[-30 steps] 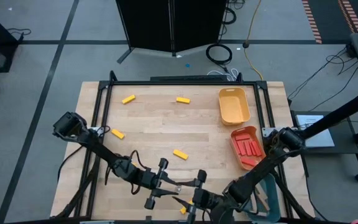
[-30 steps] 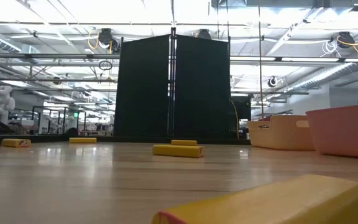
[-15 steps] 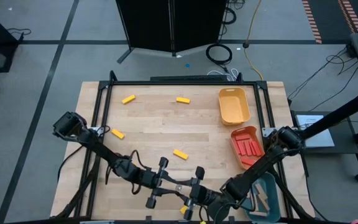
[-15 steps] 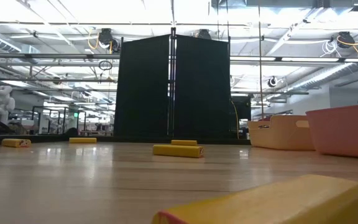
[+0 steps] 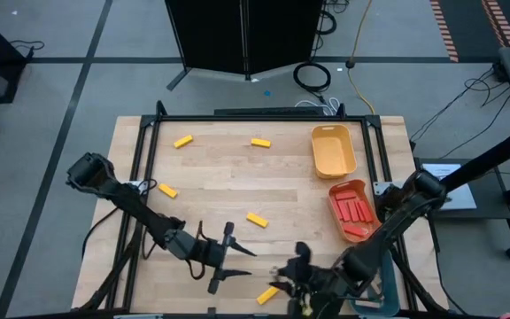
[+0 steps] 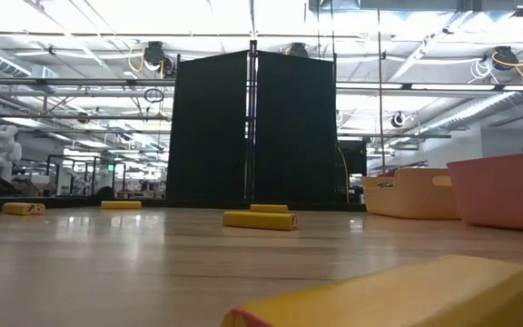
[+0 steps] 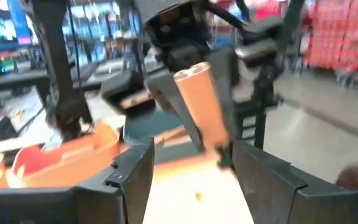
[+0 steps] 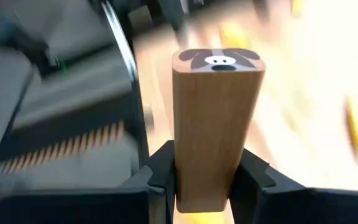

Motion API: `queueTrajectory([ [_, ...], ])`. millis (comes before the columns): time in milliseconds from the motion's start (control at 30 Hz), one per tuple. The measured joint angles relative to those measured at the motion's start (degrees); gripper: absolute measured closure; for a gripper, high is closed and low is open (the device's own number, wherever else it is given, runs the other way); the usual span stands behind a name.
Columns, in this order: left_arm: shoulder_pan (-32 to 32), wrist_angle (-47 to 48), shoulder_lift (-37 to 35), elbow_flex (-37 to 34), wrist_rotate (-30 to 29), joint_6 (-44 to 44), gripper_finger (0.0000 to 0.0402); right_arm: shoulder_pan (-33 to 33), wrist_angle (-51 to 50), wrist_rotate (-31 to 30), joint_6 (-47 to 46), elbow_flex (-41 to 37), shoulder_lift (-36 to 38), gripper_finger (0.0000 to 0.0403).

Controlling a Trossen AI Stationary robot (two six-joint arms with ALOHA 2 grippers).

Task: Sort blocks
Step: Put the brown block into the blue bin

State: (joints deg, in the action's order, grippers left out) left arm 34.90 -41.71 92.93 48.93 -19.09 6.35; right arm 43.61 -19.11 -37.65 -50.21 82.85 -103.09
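My right pincer (image 8: 205,180) grips a tan block (image 8: 216,124), my left pincer (image 7: 191,168) gapes empty; red blocks (image 5: 354,211) fill their tray (image 5: 337,191), yellow blocks (image 5: 257,219) lie unsorted

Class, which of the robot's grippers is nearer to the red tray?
Right. The right gripper, holding a tan block, sits near the table's front edge below the red tray; the left gripper is farther left.

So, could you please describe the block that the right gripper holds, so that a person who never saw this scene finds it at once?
Start at the near edge of the wooden table, beside the teal tray, where the right gripper is. Clamped upright between its fingers stands the tan wooden block. Unlike the yellow blocks lying flat on the table, it is plain brown wood with a small animal face on its end.
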Motion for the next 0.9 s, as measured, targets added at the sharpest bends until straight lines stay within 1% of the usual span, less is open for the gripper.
queueTrajectory([
  [133, 0.0, 10.5, -2.8, 0.0, -6.2, -1.7, 0.0186, 1.0, -21.7, 15.4, -18.5, 0.0, 3.5, 0.0318],
  [233, -0.1, 15.9, -3.8, 0.0, -10.2, -4.2, 0.0185, 3.0, -36.7, 27.9, -31.6, 0.0, 3.8, 0.0318],
  [333, 0.0, 18.0, -3.8, 0.0, -11.2, -5.8, 0.0185, 5.7, -48.1, 37.0, -40.7, 0.0, 3.7, 0.0317],
  [433, 0.0, 18.2, -3.8, 0.0, -11.2, -6.1, 0.0185, 8.4, -56.1, 44.7, -48.2, 0.0, 3.7, 0.0316],
  [500, 0.0, 18.4, -3.8, 0.0, -11.2, -6.1, 0.0185, 10.2, -59.6, 47.4, -51.8, 0.0, 3.7, 0.0316],
  [567, 0.0, 18.2, -3.8, 0.0, -11.2, -6.0, 0.0185, 11.8, -61.5, 48.2, -54.0, 0.0, 3.7, 0.0315],
  [700, -0.2, 18.3, -3.8, 0.0, -11.2, -7.4, 0.0185, 14.2, -62.2, 48.3, -58.3, 0.0, 3.6, 0.0315],
  [900, -0.1, 18.2, -3.8, 0.0, -11.2, -9.0, 0.0185, 16.7, -61.0, 48.3, -61.2, 0.0, 3.6, 0.0305],
])
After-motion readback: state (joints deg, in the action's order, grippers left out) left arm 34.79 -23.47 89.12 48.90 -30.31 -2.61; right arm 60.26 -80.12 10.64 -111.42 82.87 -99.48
